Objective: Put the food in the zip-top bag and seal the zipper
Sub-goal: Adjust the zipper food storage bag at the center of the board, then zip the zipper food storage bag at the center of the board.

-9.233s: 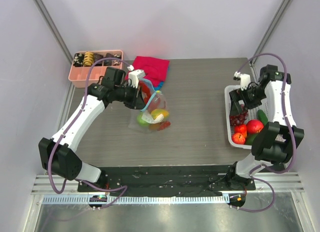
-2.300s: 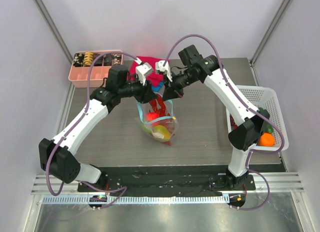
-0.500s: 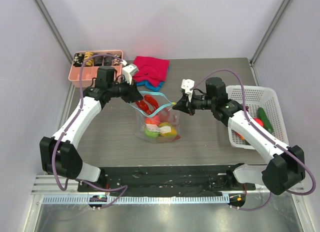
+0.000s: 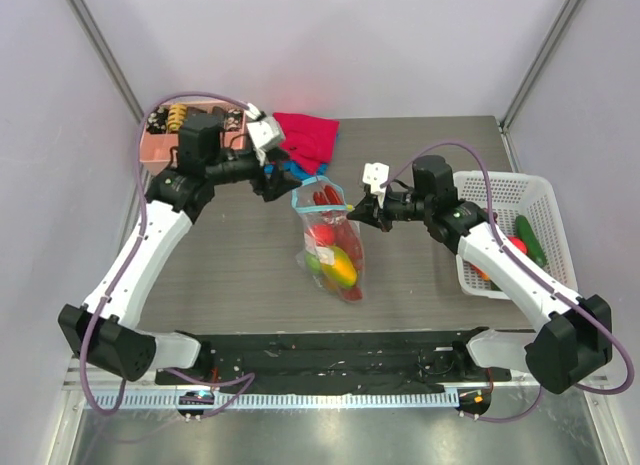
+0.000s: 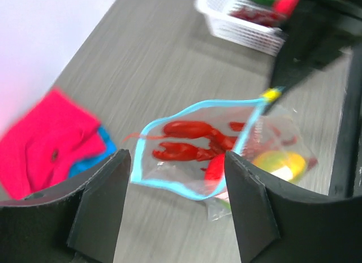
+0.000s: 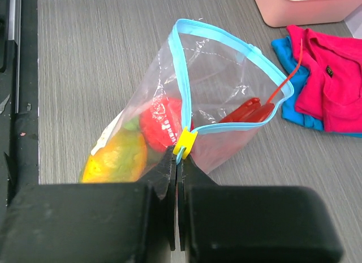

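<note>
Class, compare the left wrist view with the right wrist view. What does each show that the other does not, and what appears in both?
Only the left wrist view shows the white basket, and the left hand open, its fingers apart and gripping nothing.

Only the right wrist view shows the corner of the pink tray.

Both show the zip-top bag with its zipper gaping open, and the right hand pinched shut on the zipper at the yellow slider. Both also show the red lobster and yellow fruit inside, and the red and blue cloths beyond.
</note>
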